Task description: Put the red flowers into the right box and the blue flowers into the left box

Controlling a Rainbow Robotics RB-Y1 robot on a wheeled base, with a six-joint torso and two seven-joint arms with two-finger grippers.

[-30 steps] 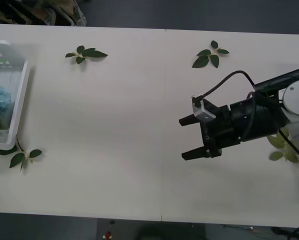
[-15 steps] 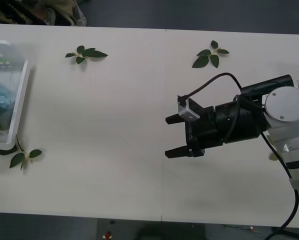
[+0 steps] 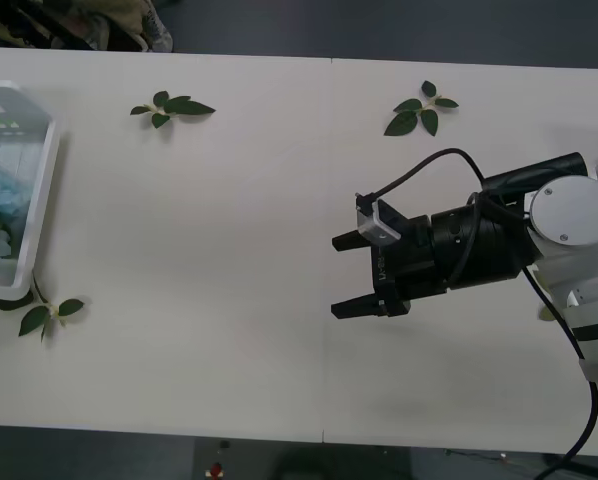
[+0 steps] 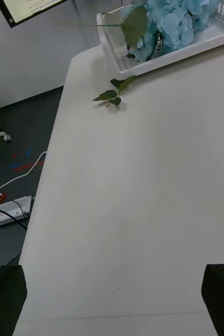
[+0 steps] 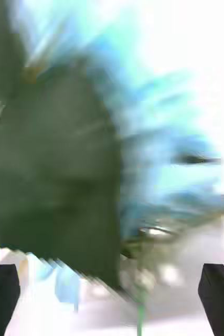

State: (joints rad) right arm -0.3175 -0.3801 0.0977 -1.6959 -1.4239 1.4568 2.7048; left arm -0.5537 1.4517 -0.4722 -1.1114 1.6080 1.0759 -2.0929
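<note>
**Desk contents, blue flowers boxed**

- Desk [image 3: 229, 300]: pale, long, carrying all items below.
- Left box [image 3: 37, 210]: white tray with raised rim, at the desk's left end; small green marks near its far edge.
- Blue flowers [image 3: 1, 190]: pale blue clusters with large green leaves, lying inside the left box; seen close up by the left wrist camera [image 5: 159, 157], one big leaf in front of them.
- Right gripper [image 3: 351, 275]: black, well to the right of the left box, above bare desk, pointing toward the box; fingers [image 3: 351, 240] spread apart, nothing between them.
- Left gripper [image 5: 112, 299]: just over the blue flowers in the left box; fingers [image 5: 219, 294] spread wide at the corners, holding nothing.
- Leaf sprigs: one [image 3: 39, 310] touching the near corner of the left box; one [image 3: 171, 108] along the far edge, near the box; one [image 3: 419, 110] farther right on the far edge.
</note>
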